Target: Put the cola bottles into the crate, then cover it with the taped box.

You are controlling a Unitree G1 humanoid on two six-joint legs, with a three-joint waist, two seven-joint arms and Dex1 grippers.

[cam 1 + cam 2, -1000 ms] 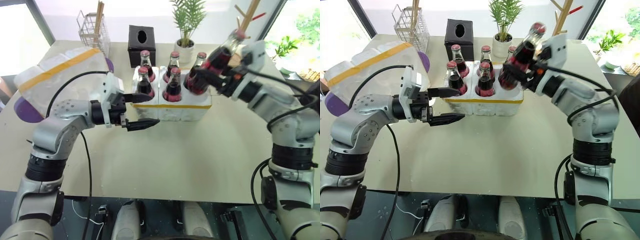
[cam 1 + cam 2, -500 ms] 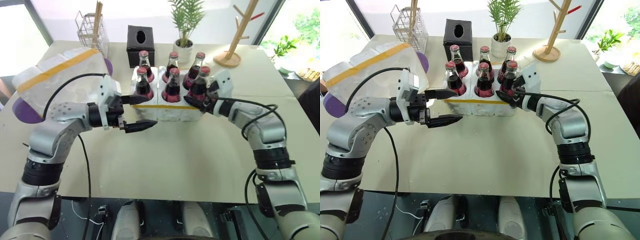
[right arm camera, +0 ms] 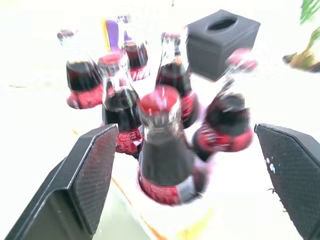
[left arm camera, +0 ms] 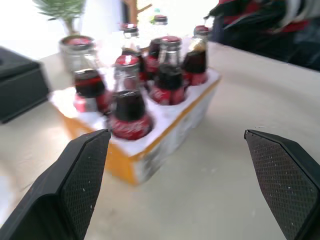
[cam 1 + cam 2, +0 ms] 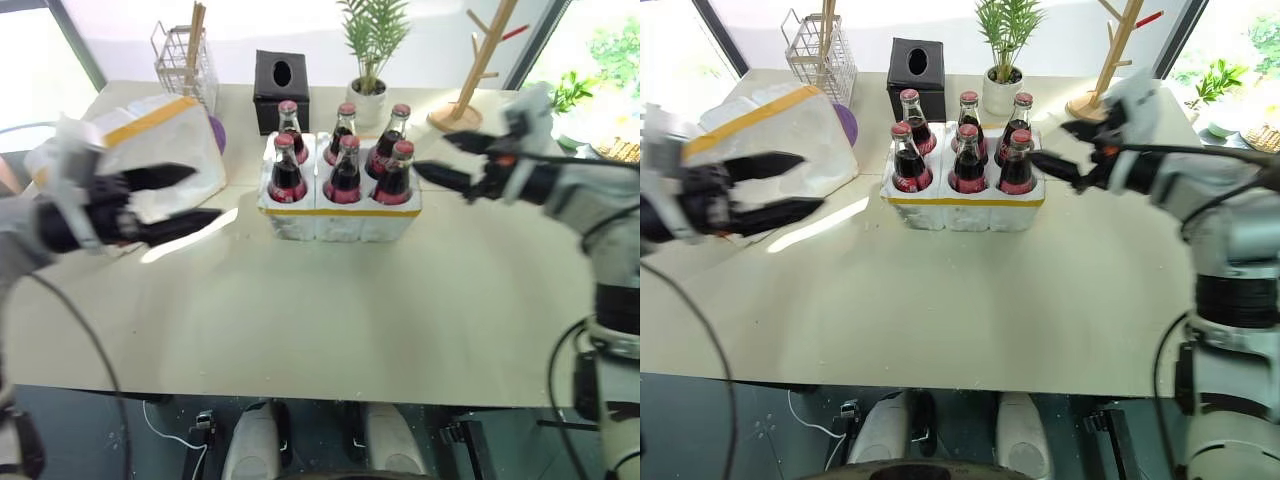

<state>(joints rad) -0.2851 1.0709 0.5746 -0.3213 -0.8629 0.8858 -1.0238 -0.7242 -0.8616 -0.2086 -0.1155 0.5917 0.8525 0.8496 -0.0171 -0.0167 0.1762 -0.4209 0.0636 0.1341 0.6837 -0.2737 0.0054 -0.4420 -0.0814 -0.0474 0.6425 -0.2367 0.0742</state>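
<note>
1. Cola bottles, six of them with red caps and red labels, stand upright in two rows of three in the holes of the crate.
2. That crate, a low white foam block with a thin yellow tape band along its near side, sits on the table toward the far edge, about midway between the left and right edges.
3. The taped box, a larger white foam shell with a wide yellow stripe across its top, lies near the table's far left corner, well apart from the crate and not covering it.
4. The left gripper hangs over the left part of the table, just in front of the taped box; its two black fingers are spread wide and hold nothing.
5. The right gripper hovers just to the right of the crate, pointing toward the bottles; its fingers are parted and empty, clear of the nearest bottle.
6. Along the far edge behind the crate stand a black tissue box and a potted plant.
7. A wire rack stands toward the far left corner and a wooden branch stand toward the far right.
8. Something purple shows at the far side of the taped box.
</note>
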